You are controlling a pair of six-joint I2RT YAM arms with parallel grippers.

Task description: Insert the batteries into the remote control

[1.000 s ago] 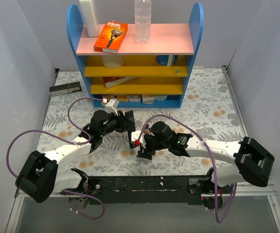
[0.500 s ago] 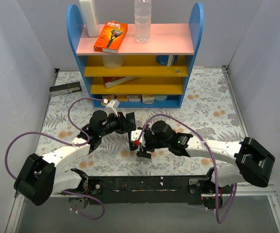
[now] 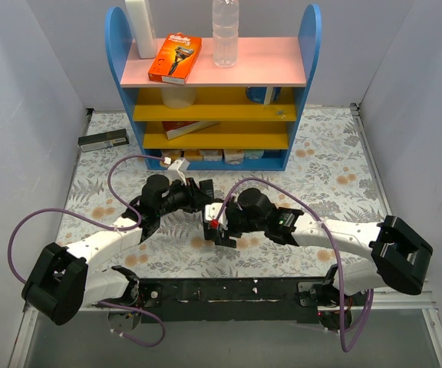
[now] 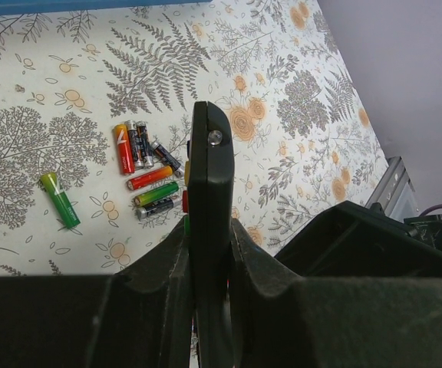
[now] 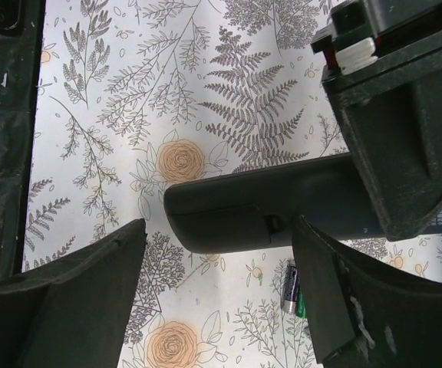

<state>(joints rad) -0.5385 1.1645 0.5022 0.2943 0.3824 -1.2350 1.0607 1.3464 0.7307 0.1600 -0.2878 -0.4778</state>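
Left fingers (image 4: 244, 264) are pinching the remote control (image 4: 208, 176) from both sides. It is held off the desk (image 4: 44, 46) with its length running away from my left wrist, and a small shiny dot shows near its far tip. Right fingers (image 5: 90, 291) are spread wide, one on each side of the remote's rounded end, and as far as the right wrist view shows, neither touches it. The side facing that wrist carries a seam and a small notch. I take this for the battery cover, and it looks shut. The batteries (image 4: 146, 172) lie on the desk under the remote in a loose cluster of red, green and dark cells, with one green cell (image 4: 60, 201) apart from it. A dark-and-green cell (image 5: 291, 295) also peeps out below the remote in the right wrist view. My reading is that nothing is loaded yet and the step in hand is getting the cover off. To do it well, the left pinch should be firm and steady, since a long bar held at one spot will want to pivot when pushed. The right fingers should close gently at the notch end and work along the remote's length, not across it. Keep the remote low over the desk so a freed cover falls only a little way. Also avoid sweeping the cluster, since scattered cells would be harder to pick up.
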